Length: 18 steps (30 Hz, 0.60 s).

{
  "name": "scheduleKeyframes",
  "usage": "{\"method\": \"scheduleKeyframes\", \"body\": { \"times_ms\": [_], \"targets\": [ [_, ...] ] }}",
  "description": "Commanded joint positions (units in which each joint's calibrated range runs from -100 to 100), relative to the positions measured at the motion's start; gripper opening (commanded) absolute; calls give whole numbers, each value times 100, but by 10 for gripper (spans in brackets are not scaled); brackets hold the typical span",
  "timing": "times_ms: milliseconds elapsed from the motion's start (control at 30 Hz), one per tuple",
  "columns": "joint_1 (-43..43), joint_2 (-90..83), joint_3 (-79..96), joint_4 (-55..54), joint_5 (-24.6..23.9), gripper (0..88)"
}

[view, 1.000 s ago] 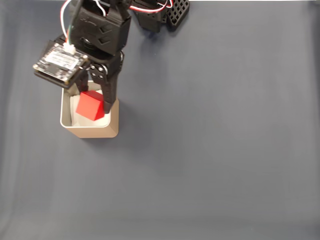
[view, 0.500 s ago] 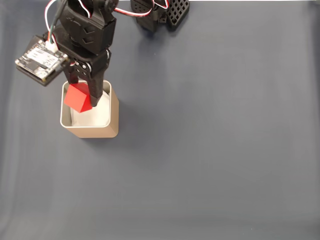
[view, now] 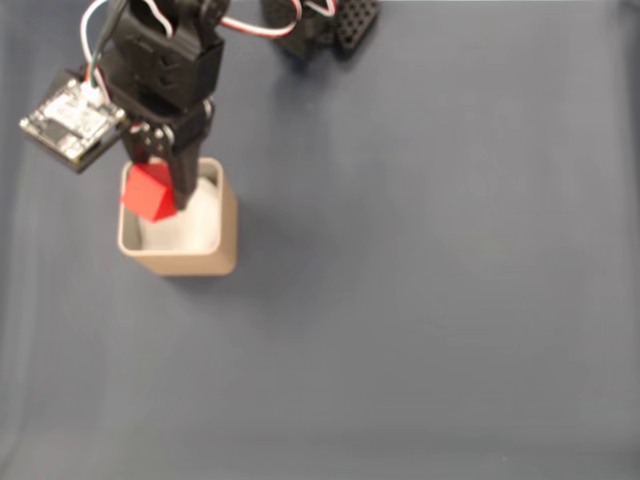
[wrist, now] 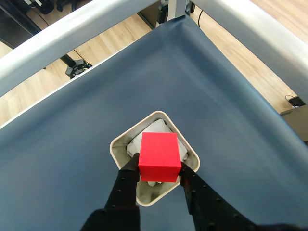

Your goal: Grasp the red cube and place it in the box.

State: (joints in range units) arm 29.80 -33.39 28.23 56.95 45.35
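The red cube (view: 148, 191) hangs above the box (view: 226, 228), over its upper left part in the fixed view, held between the black fingers of my gripper (view: 160, 195), which is shut on it. In the wrist view the same red cube (wrist: 159, 156) sits pinched in my gripper (wrist: 159, 168), directly above the open box (wrist: 120, 144) with its white lining. The box is tan with a pale rim and stands on the dark blue cloth at the left of the fixed view.
Dark blue cloth (view: 430, 280) covers the table, with wide free room right of and below the box. The arm's base (view: 320, 25) stands at the top edge. A circuit board (view: 68, 120) juts left from the wrist. Metal frame rails (wrist: 67, 38) border the cloth.
My gripper has carried the red cube leftward and slightly up the fixed view, from over the box's middle to over its upper left part. The box has stayed put.
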Motion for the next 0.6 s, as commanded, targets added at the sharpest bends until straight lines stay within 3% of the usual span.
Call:
{"method": "scheduleKeyframes", "body": {
  "times_ms": [0,567],
  "targets": [
    [34,-161,30,-241,-44,219],
    [5,-144,139,-496,34,301]
  ]
}}
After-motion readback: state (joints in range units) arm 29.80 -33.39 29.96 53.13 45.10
